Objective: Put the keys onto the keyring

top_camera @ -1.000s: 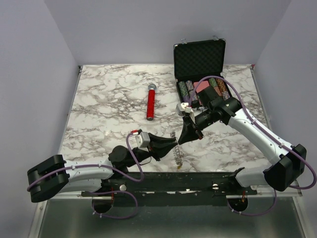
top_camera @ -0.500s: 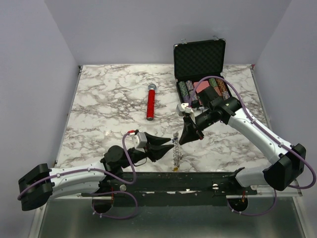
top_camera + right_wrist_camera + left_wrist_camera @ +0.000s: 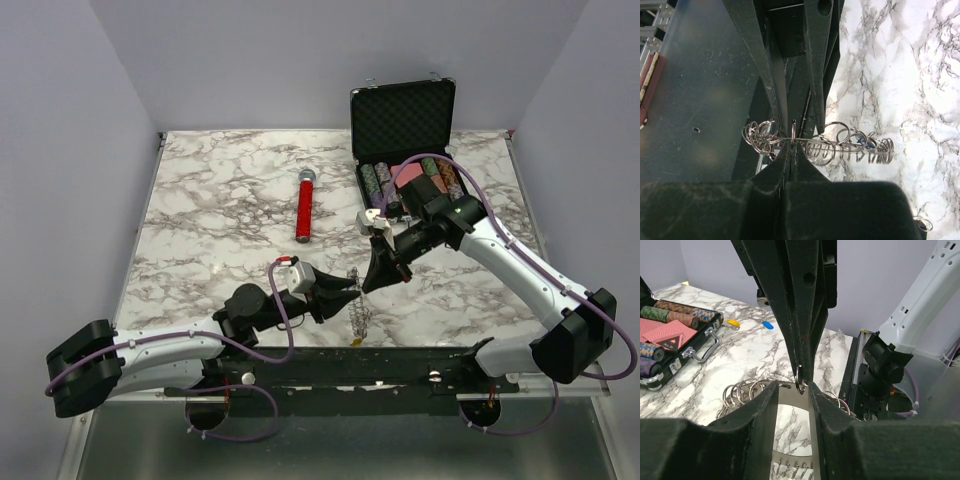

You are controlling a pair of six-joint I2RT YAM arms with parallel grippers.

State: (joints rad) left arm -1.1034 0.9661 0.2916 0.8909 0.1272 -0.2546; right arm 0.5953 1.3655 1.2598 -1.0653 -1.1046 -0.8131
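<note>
The keyring is a thin grey metal band hung with several small split rings, and it stands upright near the table's front edge. My left gripper is part open around the small ring at my right gripper's tips and does not hold the keyring. My right gripper comes down from the upper right and is shut on one small split ring at the band's top edge; its tips also show in the left wrist view. A small blue key and a yellow piece lie on the marble beyond.
A red-handled microphone lies mid-table. An open black case with poker chips and cards stands at the back right, just behind the right arm. The table's front edge and the arm bases are close below the keyring.
My left arm swung out and back, and its gripper and the keyring now sit about where they were. The right arm barely moved.
</note>
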